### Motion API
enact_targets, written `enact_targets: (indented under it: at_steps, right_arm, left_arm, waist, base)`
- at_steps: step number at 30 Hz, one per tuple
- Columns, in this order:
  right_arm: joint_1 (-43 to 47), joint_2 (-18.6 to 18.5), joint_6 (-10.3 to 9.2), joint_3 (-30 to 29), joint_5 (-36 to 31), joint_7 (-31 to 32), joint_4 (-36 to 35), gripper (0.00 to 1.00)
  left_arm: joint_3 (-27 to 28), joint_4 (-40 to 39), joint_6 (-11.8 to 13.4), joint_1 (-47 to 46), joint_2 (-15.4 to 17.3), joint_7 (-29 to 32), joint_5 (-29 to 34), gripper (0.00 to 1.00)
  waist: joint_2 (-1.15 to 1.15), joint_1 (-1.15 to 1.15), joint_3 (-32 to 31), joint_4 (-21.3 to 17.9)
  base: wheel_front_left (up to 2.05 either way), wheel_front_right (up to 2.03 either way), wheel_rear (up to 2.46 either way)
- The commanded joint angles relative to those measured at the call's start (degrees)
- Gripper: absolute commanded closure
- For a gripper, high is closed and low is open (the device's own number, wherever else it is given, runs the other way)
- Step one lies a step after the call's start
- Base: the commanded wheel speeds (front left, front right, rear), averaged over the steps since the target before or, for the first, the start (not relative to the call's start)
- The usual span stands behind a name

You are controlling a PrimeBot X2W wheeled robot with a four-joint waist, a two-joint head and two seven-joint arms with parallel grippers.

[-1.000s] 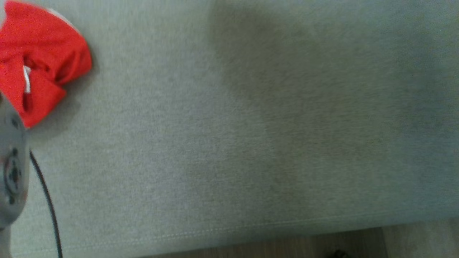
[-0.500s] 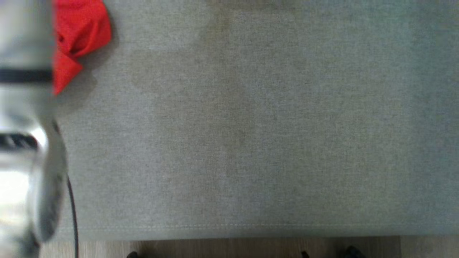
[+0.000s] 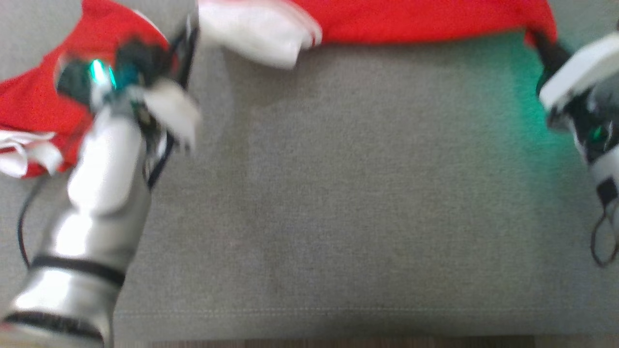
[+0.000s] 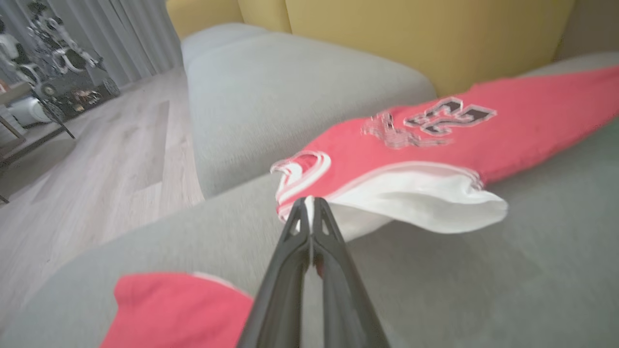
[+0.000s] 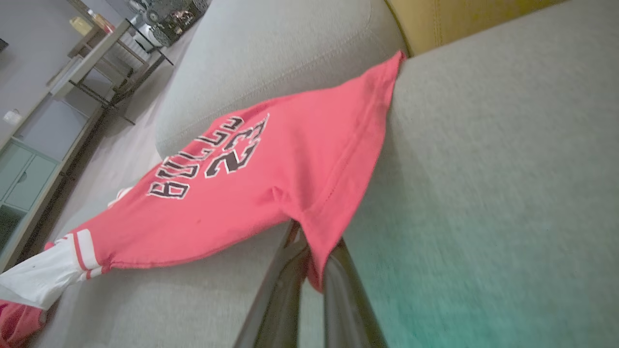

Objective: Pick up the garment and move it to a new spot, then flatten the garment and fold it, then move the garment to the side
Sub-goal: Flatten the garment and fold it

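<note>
Left tool (image 4: pixel 309 205) and right tool (image 5: pixel 313 249) each pinch the red jersey (image 5: pixel 271 164), stretched across the grey sofa seat (image 3: pixel 338 203).

A grey sofa seat (image 3: pixel 338 217) meets yellow back cushions (image 4: pixel 387 38), with pale wood floor (image 4: pixel 96 159) and grey curtains (image 4: pixel 130 34) beyond.

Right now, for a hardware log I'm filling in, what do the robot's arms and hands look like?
The left forearm is a glossy silver-white tube ringed by black bands, with a thin black cable beside it. Both the left hand and right hand end in two long, dark, tapering fingers; green lights glow at each wrist.
</note>
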Motion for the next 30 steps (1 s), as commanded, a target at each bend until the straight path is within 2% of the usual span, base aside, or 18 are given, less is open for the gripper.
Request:
enact_targets:
  at_steps: [1, 8, 9, 15, 20, 30]
  right_arm:
    - [1.1, -1.3, -0.04, 0.7, 0.7, 0.4, -1.7, 1.00]
    - [7.6, -4.5, -0.04, 7.2, -0.3, 2.8, -2.8, 1.00]
    - [8.9, -5.9, -0.04, 9.5, -1.9, 2.5, -2.9, 1.00]
    - [11.8, -8.8, -0.04, 15.0, -4.4, 2.4, -2.9, 1.00]
    - [13.9, -11.6, -0.04, 19.5, -5.7, 2.9, -3.6, 1.00]
    - [17.6, -17.4, -0.04, 27.2, -4.0, 6.1, -8.8, 1.00]
  left_arm:
    - [0.9, -1.1, -0.2, 0.0, 3.1, -0.3, -0.3, 1.00]
    - [-8.9, -2.7, -0.3, 9.2, 7.6, 3.9, -7.3, 1.00]
    - [-12.3, -4.7, -0.3, 11.1, 9.2, 6.1, -10.2, 1.00]
    - [-20.9, -13.7, -0.3, 15.6, 16.1, 12.6, -20.0, 1.00]
    - [-24.4, -21.1, -0.3, 18.1, 21.6, 16.7, -26.1, 1.00]
    - [-29.3, -32.6, -0.3, 23.1, 29.3, 23.1, -35.7, 1.00]
  waist:
    - [0.00, 0.00, -2.8, -0.4]
    - [0.00, 0.00, -8.5, -0.7]
    - [0.00, 0.00, -9.9, -0.5]
    - [0.00, 0.00, -13.1, 0.1]
    - [0.00, 0.00, -15.2, 0.4]
    - [0.00, 0.00, -18.9, -0.2]
  base:
    - [0.00, 0.00, 0.00]
    - [0.00, 0.00, 0.00]
    - [0.00, 0.00, 0.00]
    - [0.00, 0.00, 0.00]
    - [0.00, 0.00, 0.00]
    - [0.00, 0.00, 0.00]
